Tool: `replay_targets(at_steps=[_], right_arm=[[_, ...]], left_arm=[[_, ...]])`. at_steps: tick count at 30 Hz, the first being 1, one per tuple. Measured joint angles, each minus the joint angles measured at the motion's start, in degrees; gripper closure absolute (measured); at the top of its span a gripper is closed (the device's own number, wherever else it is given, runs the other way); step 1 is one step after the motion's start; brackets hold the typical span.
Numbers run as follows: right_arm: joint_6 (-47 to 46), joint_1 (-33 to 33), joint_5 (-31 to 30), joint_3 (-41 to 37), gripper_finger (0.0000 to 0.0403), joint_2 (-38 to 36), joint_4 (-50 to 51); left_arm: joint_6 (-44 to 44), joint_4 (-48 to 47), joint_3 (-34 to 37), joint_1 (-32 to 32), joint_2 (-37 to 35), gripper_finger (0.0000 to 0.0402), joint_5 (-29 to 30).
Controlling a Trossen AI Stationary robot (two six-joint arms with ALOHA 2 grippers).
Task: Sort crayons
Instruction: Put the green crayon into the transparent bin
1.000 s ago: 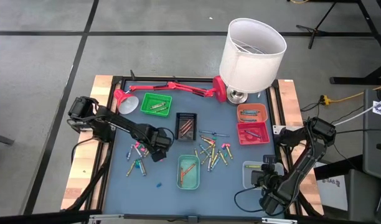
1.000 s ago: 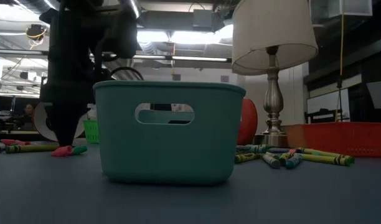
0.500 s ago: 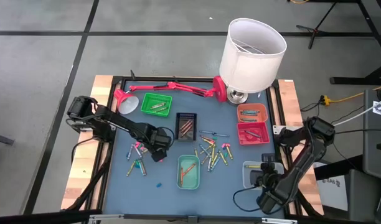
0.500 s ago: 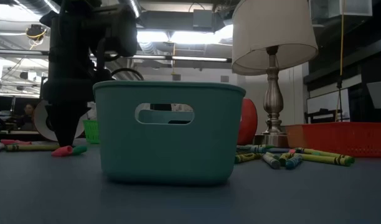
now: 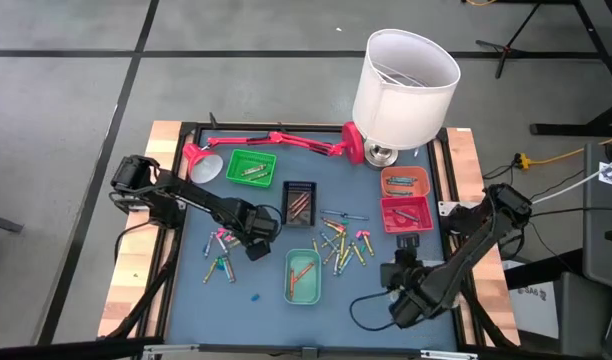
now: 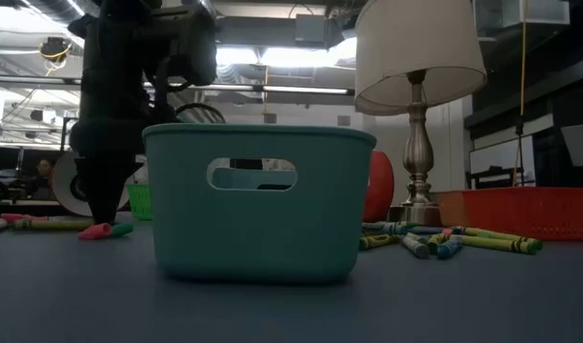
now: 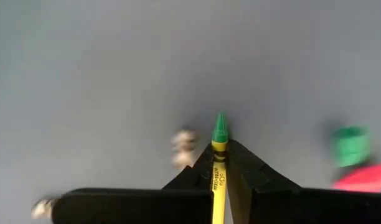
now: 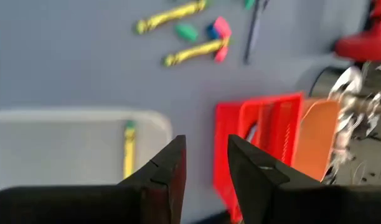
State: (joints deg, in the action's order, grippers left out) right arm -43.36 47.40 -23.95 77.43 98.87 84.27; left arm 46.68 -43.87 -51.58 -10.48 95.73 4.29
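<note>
Left end effector (image 7: 220,163) closed on a green-tipped crayon (image 7: 218,163) with a yellow wrapper, low over the blue bench (image 5: 276,290) beside the left-hand scatter of crayons (image 5: 220,252). The stick runs lengthwise between the fingers, tip protruding forward.

Right end effector (image 8: 206,163) empty, its fingers slightly parted, near the bench's front right, close to a pale tray (image 8: 66,134) that holds one yellow crayon (image 8: 129,149).

Remaining loose crayons lie mainly in the central cluster (image 5: 341,243) to the right of the black tray (image 5: 299,201) and the teal tray (image 5: 302,275).

I judge each crayon light, rigid and brittle, with a wax tip that smears and a paper sleeve that gives some friction. I take hold across the wrapped mid-length, with modest squeeze; a pinch near either end would likely let it pivot or snap. Sticks touching neighbours call for a narrow approach.
</note>
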Motion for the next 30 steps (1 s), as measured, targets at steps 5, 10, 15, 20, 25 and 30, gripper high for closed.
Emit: replay_targets(at_steps=[5, 10, 15, 20, 25, 30], right_arm=[[5.7, -2.5, -3.6, 0.0, 0.0288, -0.4, -4.7], [11.6, -4.7, -6.6, 0.0, 0.0288, -2.3, -10.3], [15.8, -7.6, -7.9, 0.0, 0.0288, -4.4, -16.1], [20.8, -10.3, -8.9, -1.1, 0.0288, -4.9, -23.4], [24.2, -14.2, -8.6, -5.9, 0.0288, -7.4, -30.8], [26.2, -18.1, -7.1, -13.5, 0.0288, -13.0, -43.1]], left_arm=[[-2.8, 1.9, -3.8, -1.9, -0.1, 0.0396, -1.2], [-3.8, 1.8, -8.3, -3.6, -0.1, 0.0396, -1.2], [-6.0, 1.7, -12.8, -5.4, -0.2, 0.0396, -0.9], [-10.8, 4.1, -17.3, -7.1, -0.2, 0.0396, 4.1], [-20.0, 18.3, -18.3, -8.5, -0.2, 0.0395, 11.7], [-28.0, 30.8, -17.8, -8.4, -0.2, 0.0395, 11.9]])
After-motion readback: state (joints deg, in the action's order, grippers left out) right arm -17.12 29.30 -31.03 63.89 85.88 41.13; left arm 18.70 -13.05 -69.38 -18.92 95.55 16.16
